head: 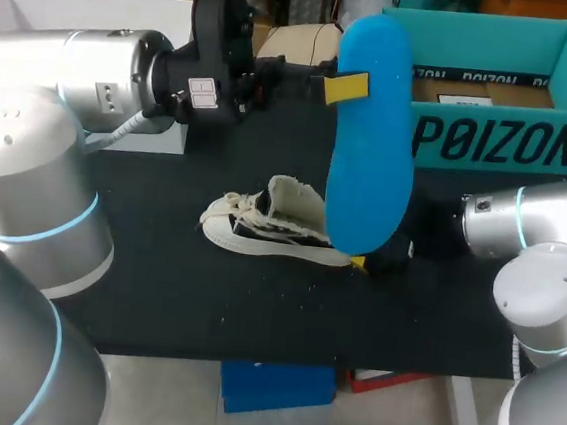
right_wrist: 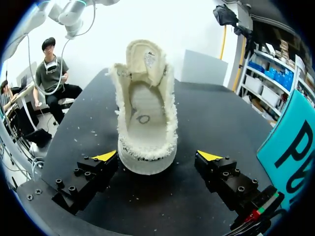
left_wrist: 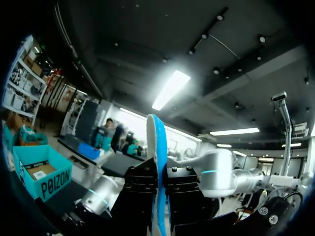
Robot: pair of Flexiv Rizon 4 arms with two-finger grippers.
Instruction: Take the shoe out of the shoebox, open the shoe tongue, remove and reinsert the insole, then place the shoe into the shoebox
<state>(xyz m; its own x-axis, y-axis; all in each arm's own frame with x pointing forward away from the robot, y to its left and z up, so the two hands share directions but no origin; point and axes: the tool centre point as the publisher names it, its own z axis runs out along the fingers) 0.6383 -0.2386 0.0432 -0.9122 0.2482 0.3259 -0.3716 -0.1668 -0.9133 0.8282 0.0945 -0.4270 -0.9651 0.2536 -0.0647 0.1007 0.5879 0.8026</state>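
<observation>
Head view: the blue insole (head: 371, 141) hangs upright above the table (head: 155, 291). The left gripper (head: 344, 88) clamps it near its upper end, and the left wrist view shows the fingers pressing it from both sides. The cream shoe (head: 273, 222) rests on its sole at the table's centre, at 7 o'clock of the insole, with its tongue raised. In the right wrist view the right gripper (right_wrist: 157, 156) is spread, its tips flanking the heel but apart from it. The teal shoebox (head: 501, 143) stands at 2 o'clock of the shoe.
</observation>
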